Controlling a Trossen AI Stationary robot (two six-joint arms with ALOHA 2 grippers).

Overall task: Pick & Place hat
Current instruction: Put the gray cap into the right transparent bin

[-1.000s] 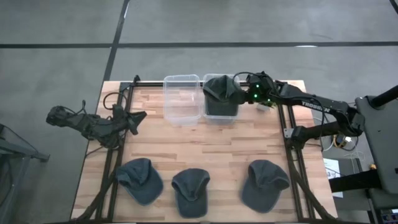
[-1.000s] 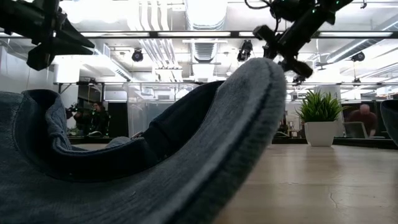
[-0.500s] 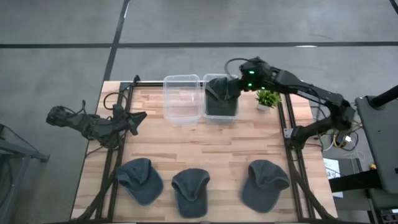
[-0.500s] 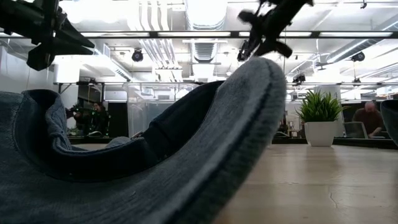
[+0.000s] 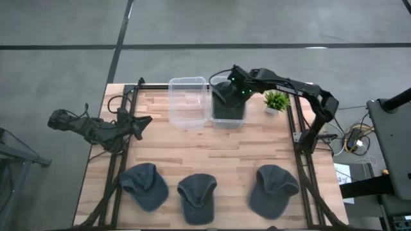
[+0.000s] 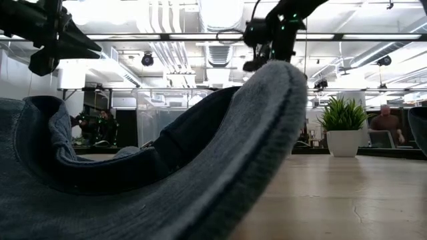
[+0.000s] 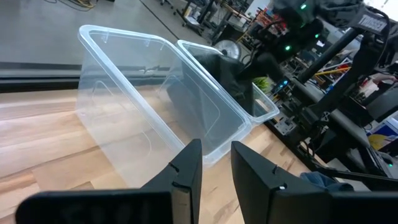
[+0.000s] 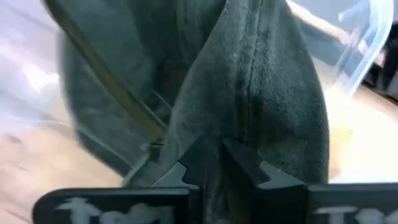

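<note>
The light is bright and even. From above, the wooden table (image 5: 192, 147) looks clear and shadows are soft and small. In the low view, ceiling lights (image 6: 220, 13) glow so white that they wash out, and the big hat brim (image 6: 253, 153) right by the camera is fuzzy. The right wrist view is blurry in parts. The clear bin (image 7: 149, 106) shines a little.

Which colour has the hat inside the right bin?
Dark grey hat; the right wrist view shows it best.
</note>
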